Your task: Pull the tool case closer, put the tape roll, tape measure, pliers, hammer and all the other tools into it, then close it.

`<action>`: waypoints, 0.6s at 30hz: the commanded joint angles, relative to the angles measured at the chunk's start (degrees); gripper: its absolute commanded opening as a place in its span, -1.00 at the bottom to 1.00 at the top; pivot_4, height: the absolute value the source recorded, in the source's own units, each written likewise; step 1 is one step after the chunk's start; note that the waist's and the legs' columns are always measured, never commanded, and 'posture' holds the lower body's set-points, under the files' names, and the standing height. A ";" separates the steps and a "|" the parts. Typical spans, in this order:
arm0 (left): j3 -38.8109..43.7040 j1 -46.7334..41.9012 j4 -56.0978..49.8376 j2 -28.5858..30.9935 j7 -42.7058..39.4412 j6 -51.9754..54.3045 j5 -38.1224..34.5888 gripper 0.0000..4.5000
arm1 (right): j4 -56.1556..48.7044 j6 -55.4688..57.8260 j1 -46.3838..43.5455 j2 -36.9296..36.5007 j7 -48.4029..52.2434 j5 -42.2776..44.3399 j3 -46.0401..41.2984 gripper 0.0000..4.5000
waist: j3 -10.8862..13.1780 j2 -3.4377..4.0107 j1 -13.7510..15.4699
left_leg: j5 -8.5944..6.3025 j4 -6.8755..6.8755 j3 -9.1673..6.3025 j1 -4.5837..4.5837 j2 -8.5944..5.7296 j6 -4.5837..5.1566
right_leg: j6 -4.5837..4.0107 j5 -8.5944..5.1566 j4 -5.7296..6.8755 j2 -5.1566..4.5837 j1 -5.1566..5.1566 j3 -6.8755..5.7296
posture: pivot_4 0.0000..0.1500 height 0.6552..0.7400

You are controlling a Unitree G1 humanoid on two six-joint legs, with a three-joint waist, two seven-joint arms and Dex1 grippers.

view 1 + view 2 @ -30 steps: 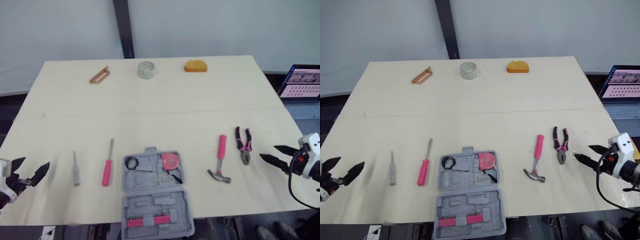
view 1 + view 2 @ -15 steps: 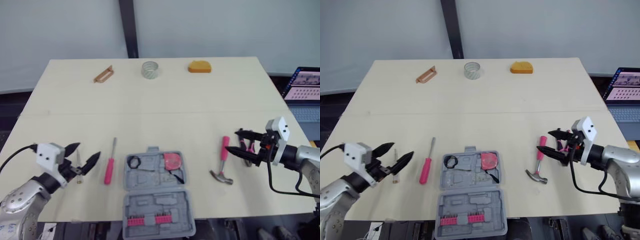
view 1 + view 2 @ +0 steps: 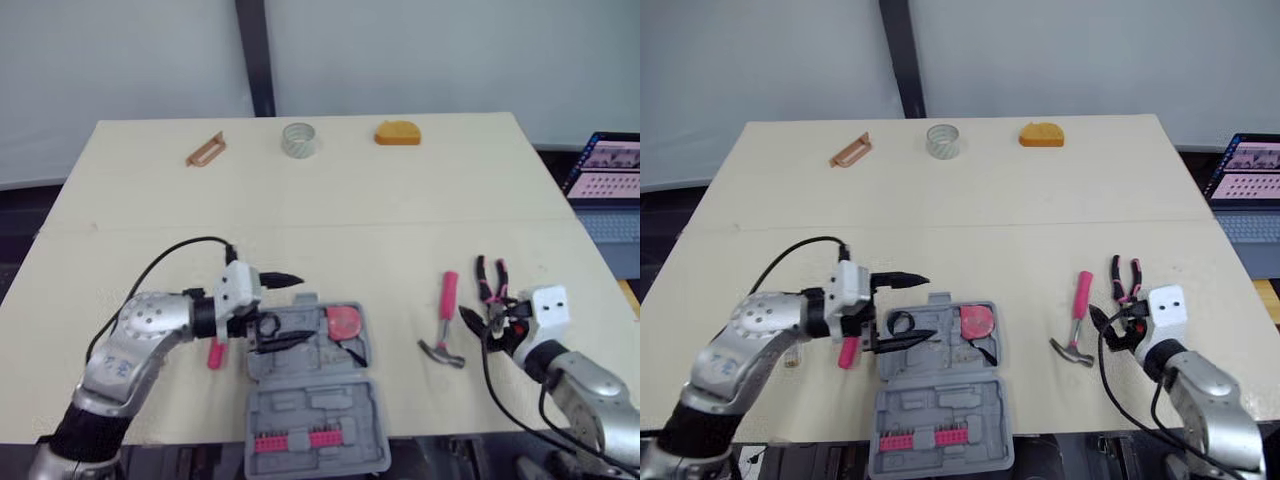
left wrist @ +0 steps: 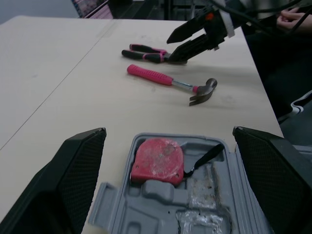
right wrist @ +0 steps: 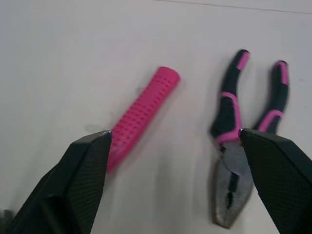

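The open grey tool case [image 3: 300,400] sits at the near edge of the table, so the pull-in looks done and this reads as the loading stage. A red tape measure [image 3: 343,322] already lies in the upper tray, with a small black ring [image 3: 265,324] beside it. The left gripper [image 3: 298,310] is spread wide, hovering at the case's left rim, one finger past the far corner and the other over the ring. A pink-handled screwdriver [image 3: 214,354] peeks out just beside that arm.

On the other side, the right gripper [image 3: 482,322] is also wide open and holds nothing. It sits low between the pink-handled hammer [image 3: 446,320] and the pliers [image 3: 490,285], close to both, with the pliers' nose nearest. The likely next move is to settle on one of them, close on the handle, lift and carry it left to the case.

Well apart, along the far edge, wait a copper-coloured bracket [image 3: 203,151], the tape roll [image 3: 297,139] and an orange domed piece [image 3: 397,132].
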 commanded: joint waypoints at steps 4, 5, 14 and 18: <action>-4.79 -6.72 5.94 -4.46 -4.30 -5.47 2.44 1.00 | -1.10 0.17 -1.45 4.35 -9.46 -4.04 -0.75 0.96 | 0.00 0.01 -0.03 | 0.00 0.01 0.01 0.00 0.00 0.00 | 0.00 0.00 0.02 0.00 0.00 0.01 | 1.00 1.00; -5.24 -7.46 6.69 -5.14 -4.56 -5.89 2.70 1.00 | -0.70 0.38 -1.81 4.77 -10.06 -4.16 -0.69 0.96 | 0.01 0.01 -0.04 | 0.00 0.01 0.00 0.00 0.00 0.00 | 0.00 0.00 0.02 0.00 0.00 0.01 | 1.00 1.00; -7.15 -10.60 9.67 -9.34 -4.74 -8.32 5.03 1.00 | 6.36 -1.14 -4.89 7.25 -13.10 -5.91 0.37 0.96 | 0.01 0.02 -0.06 | 0.00 0.00 0.00 -0.01 0.00 0.01 | 0.00 0.00 0.02 0.00 -0.01 0.01 | 1.00 1.00; -7.12 -10.31 9.03 -9.94 -4.30 -7.99 5.25 1.00 | 8.99 -2.27 -5.23 7.32 -12.69 -5.95 0.15 0.96 | 0.01 0.02 -0.10 | 0.00 0.01 0.00 0.00 0.00 0.01 | 0.00 0.00 0.03 0.00 -0.01 0.02 | 1.00 1.00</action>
